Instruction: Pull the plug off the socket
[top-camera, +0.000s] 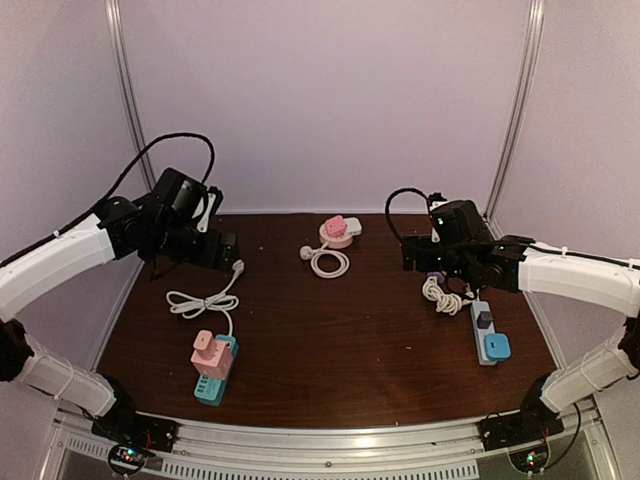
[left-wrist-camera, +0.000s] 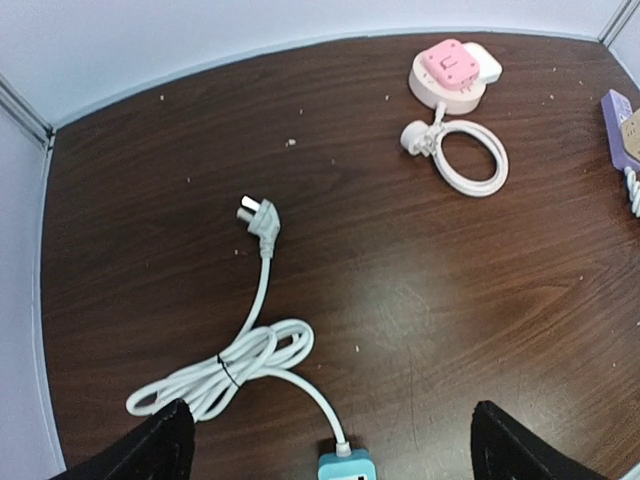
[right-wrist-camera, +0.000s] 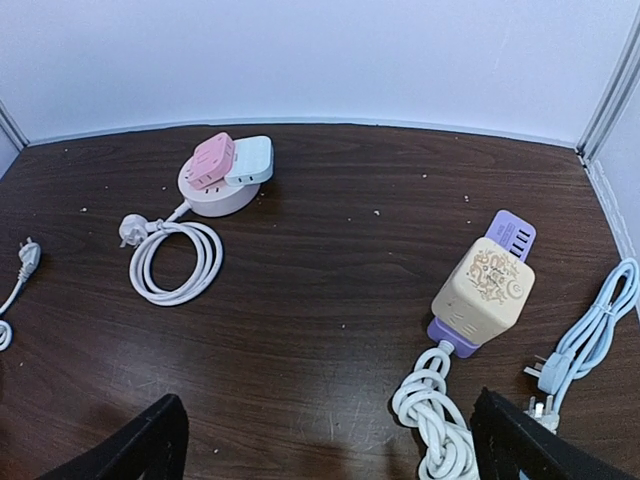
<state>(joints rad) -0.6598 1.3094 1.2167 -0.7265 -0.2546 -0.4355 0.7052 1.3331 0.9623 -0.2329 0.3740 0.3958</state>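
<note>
Both the left gripper (left-wrist-camera: 330, 432) and right gripper (right-wrist-camera: 327, 420) are spread wide, holding nothing, so tugging the pink plug (top-camera: 205, 351) one-handed could lift its unbraced teal socket (top-camera: 213, 390) too

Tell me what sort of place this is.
Probably a robot test cell in a lab: plain white panels on metal posts enclose a dark wooden table, with power strips laid out between two bolted-down arms.
</note>
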